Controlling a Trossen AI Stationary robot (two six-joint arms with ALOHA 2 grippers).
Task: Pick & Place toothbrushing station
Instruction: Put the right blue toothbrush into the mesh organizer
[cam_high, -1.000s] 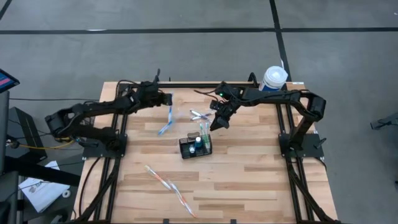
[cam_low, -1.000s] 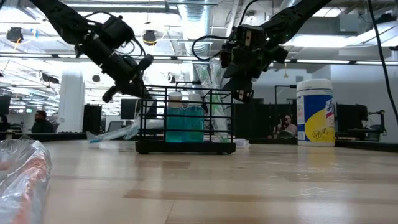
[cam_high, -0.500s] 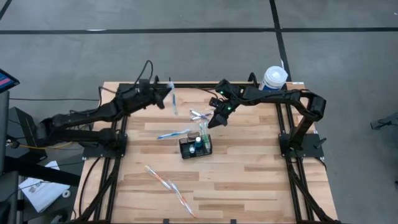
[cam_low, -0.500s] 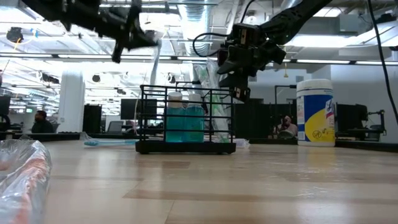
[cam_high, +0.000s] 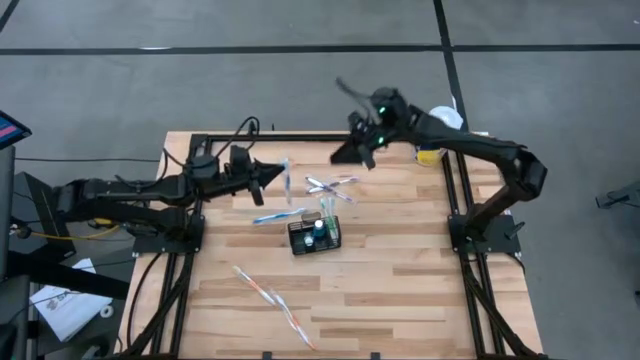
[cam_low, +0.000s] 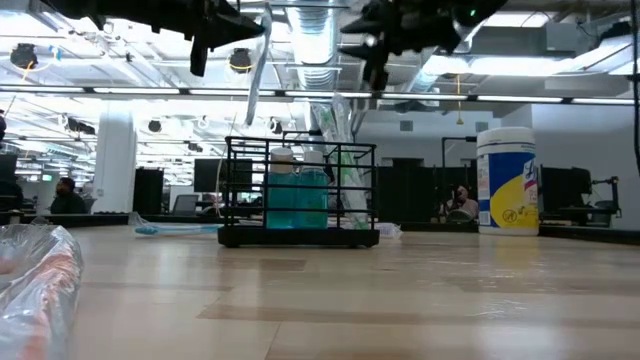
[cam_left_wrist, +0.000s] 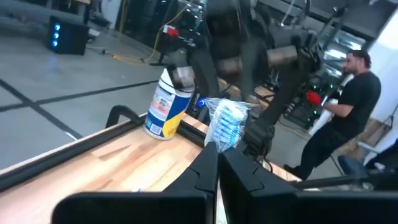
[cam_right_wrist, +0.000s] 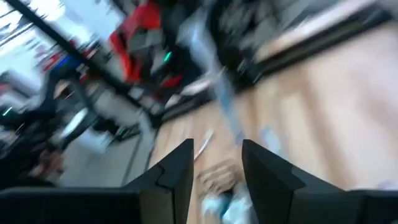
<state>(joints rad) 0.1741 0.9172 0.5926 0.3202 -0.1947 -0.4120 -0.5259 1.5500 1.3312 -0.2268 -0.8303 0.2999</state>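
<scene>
The toothbrushing station (cam_high: 314, 236) is a small black wire basket (cam_low: 299, 192). It stands upright near the middle of the table. A blue bottle and a green toothbrush stand inside it.

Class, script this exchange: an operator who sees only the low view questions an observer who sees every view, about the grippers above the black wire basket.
Operator: A wrapped toothbrush hangs above the basket. Which gripper holds it?
Observer: The left gripper, shut on it.
Operator: Is it directly over the basket?
Observer: No. From above, it sits behind the basket and to its left.
Operator: Is the right gripper carrying anything?
Observer: No. Its wrist view shows the fingers apart with nothing between them.
</scene>
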